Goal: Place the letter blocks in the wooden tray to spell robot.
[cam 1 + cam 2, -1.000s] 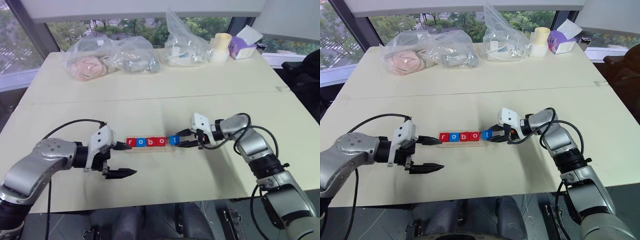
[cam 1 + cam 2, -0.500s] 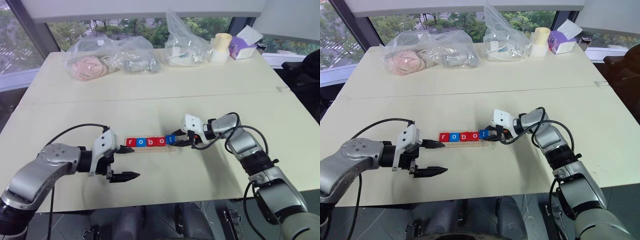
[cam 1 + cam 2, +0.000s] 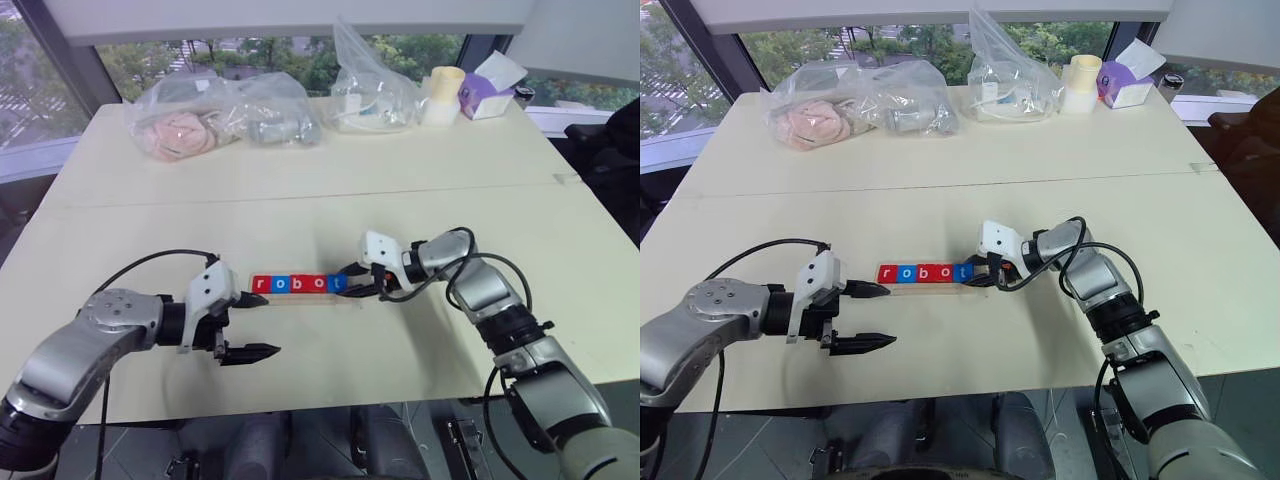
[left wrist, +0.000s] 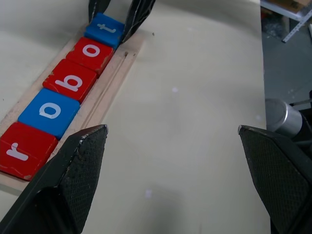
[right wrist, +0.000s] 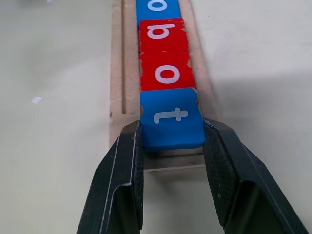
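A: Where is the t block [image 5: 171,124]?
B: At the tray's [image 5: 116,73] end nearest the right gripper [image 5: 171,146], pinched between its closed fingers, touching the red o [image 5: 165,71].
A: The left gripper [image 3: 252,324]?
B: Wide open, empty, beside the r [image 4: 25,148] end.

A pale table [image 3: 300,180] stands before windows [image 3: 270,50] showing green trees.

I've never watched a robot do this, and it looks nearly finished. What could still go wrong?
The right hand is shut on the blue t block at the wooden tray's end. If it opens unevenly or pulls back crooked, the t might lift or drag out. Pushing further could jostle the red o touching it. The open left hand sits beside the tray's other end; a stray move could nudge the tray.
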Robot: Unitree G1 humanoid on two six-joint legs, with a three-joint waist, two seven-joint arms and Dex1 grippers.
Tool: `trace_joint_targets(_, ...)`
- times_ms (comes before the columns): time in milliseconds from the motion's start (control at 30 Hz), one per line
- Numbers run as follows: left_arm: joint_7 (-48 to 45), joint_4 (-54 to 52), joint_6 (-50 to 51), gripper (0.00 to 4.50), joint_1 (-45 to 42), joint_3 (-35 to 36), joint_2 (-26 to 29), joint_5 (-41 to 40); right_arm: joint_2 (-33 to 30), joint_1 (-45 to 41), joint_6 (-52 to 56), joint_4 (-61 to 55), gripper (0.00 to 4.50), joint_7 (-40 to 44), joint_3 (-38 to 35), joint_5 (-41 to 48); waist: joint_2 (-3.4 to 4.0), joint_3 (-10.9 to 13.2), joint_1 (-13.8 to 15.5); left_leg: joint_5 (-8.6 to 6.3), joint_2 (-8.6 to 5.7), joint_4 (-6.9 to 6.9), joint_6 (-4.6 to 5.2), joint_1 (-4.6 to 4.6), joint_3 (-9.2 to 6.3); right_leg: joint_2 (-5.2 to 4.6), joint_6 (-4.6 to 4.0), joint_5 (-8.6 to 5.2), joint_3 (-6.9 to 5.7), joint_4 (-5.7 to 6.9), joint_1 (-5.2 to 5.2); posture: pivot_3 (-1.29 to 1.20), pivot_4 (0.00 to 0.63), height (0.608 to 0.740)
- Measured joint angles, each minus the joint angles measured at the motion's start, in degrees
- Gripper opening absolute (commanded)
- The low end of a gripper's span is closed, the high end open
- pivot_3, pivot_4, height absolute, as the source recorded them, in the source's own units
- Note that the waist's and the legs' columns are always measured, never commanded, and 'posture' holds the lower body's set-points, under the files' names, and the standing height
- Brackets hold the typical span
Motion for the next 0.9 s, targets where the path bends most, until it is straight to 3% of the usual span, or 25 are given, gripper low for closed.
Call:
trace_joint_targets(100, -0.02, 0.11, -0.13, 4.50, -0.01, -0.48, -0.25, 0.34, 0.06, 0.29, 0.33, -0.41, 1.19, -0.10, 0.00, 0.06, 0.00, 0.00, 0.00, 0.00, 0.00, 0.00, 0.00, 0.00, 0.00, 0.00, 0.00, 0.00, 0.00, 0.00, 0.00, 0.00, 0.150, 0.740)
trace_joint_targets(267, -0.04, 0.26, -0.40, 4.50, -0.16, -0.79, -0.32, 0.63, 0.39, 0.34, 0.06, -0.41, 3.73, -0.49, 0.21, -0.01, 0.00, 0.00, -0.01, 0.00, 0.00, 0.00, 0.00, 0.01, 0.00, 0.00, 0.00, 0.00, 0.00, 0.01, 0.00, 0.00, 0.150, 0.740)
trace_joint_targets(333, -0.04, 0.28, -0.42, 4.50, -0.18, -0.78, -0.32, 0.82, 0.39, 0.34, -0.34, -0.41, 4.48, -1.18, 0.21, -0.03, 0.00, 0.00, -0.01, 0.00, 0.00, 0.00, 0.00, 0.01, 0.00, 0.00, 0.00, 0.00, 0.01, 0.00, 0.00, 0.00, 0.150, 0.740)
trace_joint_targets(633, 0.00, 0.68, -0.44, 4.50, -0.07, -0.66, -0.31, 0.97, -1.14, 2.16, 3.49, -9.21, 4.48, -4.90, -3.73, 2.26, -0.02, -0.01, 0.15, 0.00, 0.01, 0.00, 0.00, 0.02, 0.00, 0.00, 0.00, 0.00, 0.01, 0.03, 0.00, 0.00, 0.150, 0.740)
trace_joint_targets(900, -0.05, 1.60, -0.93, 4.50, -0.43, -0.65, -0.30, 1.40, -1.63, 5.99, 2.97, -10.69, 4.48, -7.10, -2.36, 1.17, -0.02, -0.01, 0.05, 0.00, 0.01, 0.00, 0.00, 0.03, 0.01, 0.00, -0.01, -0.01, 0.03, 0.03, 0.00, 0.00, 0.150, 0.740)
